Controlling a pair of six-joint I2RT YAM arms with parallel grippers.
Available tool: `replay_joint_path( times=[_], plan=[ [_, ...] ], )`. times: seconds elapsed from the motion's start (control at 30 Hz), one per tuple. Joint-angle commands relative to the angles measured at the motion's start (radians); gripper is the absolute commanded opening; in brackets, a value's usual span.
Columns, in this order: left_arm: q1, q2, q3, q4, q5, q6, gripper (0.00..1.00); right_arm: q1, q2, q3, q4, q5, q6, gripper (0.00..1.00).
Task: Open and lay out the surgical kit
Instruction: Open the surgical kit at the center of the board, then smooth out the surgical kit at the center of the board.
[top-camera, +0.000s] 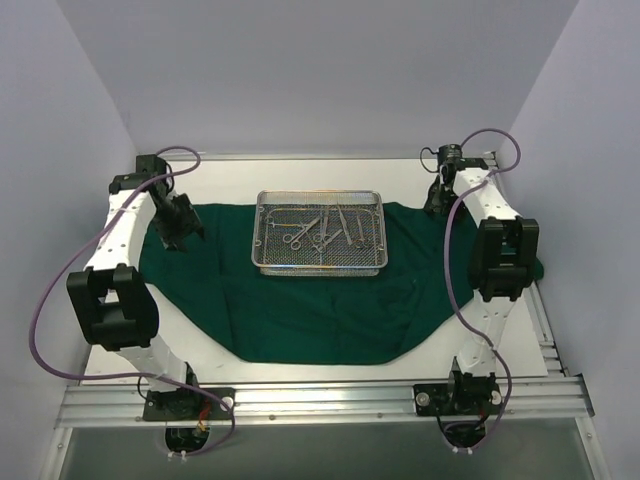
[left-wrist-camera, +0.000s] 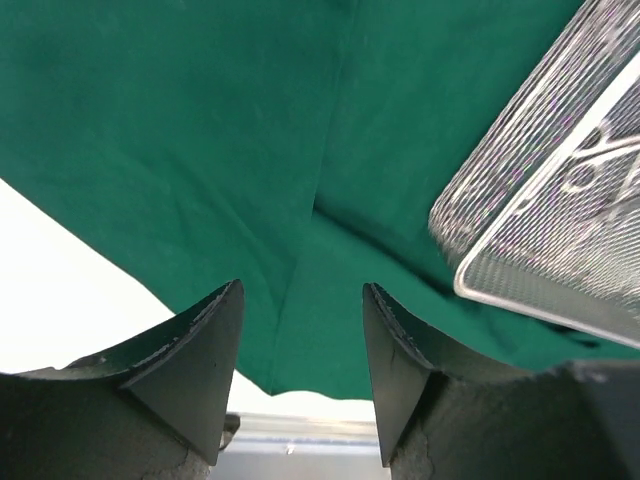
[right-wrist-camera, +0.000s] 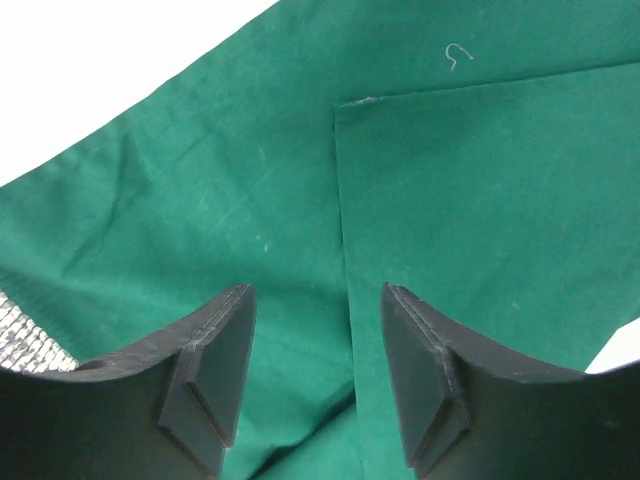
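On the left, rises from the left base (top-camera: 185, 403) at the near edge, folds at the dark left elbow (top-camera: 112, 305) out to the side and reaches on toward the far left, ending in the left gripper (top-camera: 181, 226) (left-wrist-camera: 300, 310) turned downward, with both fingers (left-wrist-camera: 205, 350) held apart and nothing between them. On the right, does nearly the same in mirror: climbs from the right base (top-camera: 465, 395), bends at the right elbow (top-camera: 505, 258) and finishes at the far right in the right gripper (top-camera: 437, 200) (right-wrist-camera: 318, 310), also facing down, jaws spread and holding nothing.
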Motion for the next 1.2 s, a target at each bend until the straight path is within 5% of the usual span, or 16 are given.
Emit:
replay_joint_path(
  times=[0.0, 0.2, 0.9, 1.17],
  plan=[
    [0.022, -0.013, 0.091, 0.077, 0.051, 0.032, 0.60, -0.006, 0.032, 0.060, -0.018, 0.049, -0.014, 0.51],
    [0.028, 0.028, 0.105, 0.115, 0.070, 0.025, 0.59, -0.040, 0.130, 0.137, -0.025, 0.067, -0.022, 0.44],
    [0.028, 0.171, 0.187, 0.097, 0.048, 0.027, 0.59, -0.081, 0.283, 0.252, -0.005, 0.078, -0.059, 0.49],
    [0.028, 0.177, 0.195, 0.088, 0.044, 0.032, 0.59, -0.093, 0.317, 0.269, -0.025, 0.093, -0.047, 0.41]
  ],
)
